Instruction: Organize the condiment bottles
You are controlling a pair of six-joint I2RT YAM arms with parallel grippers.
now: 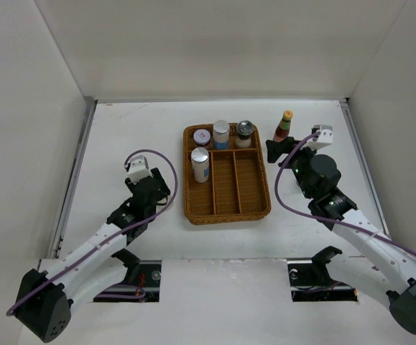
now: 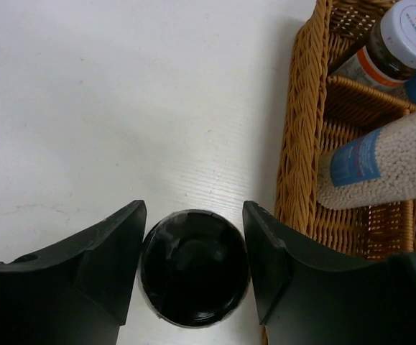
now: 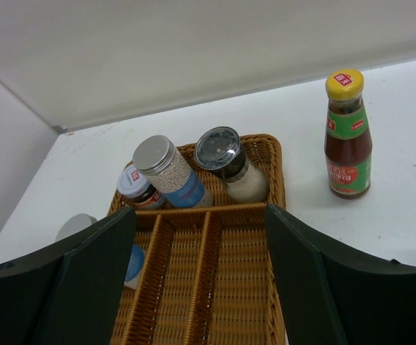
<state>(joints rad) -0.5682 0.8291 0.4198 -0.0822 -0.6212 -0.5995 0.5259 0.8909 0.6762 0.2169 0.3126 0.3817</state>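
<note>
Where the white counter ends, plain white walls rise along its far, left and right edges, with grey strips running down both sides. Its surface is matt and faintly scuffed.

A brown wicker tray sits at the middle of the counter, nearer the far edge. Its far row holds three jars:
- a white-lidded jar with a red square mark on top and an orange band, its writing too small to read
- a silver-lidded jar of white pellets with a blue label
- a clear-topped jar of pale grains

A second silver-lidded jar, also blue-labelled, stands at the far end of the left long compartment.

The red sauce bottle stands upright on the bare counter, just right of the tray and toward the far right corner. It has a yellow cap with a red mark and a green and red label, both unreadable.

The left gripper is over the counter's left half, just outside the tray's left rim. Its jaws are pressed to both sides of the black-capped bottle. The right gripper is spread wide and holds nothing, near the sauce bottle.
</note>
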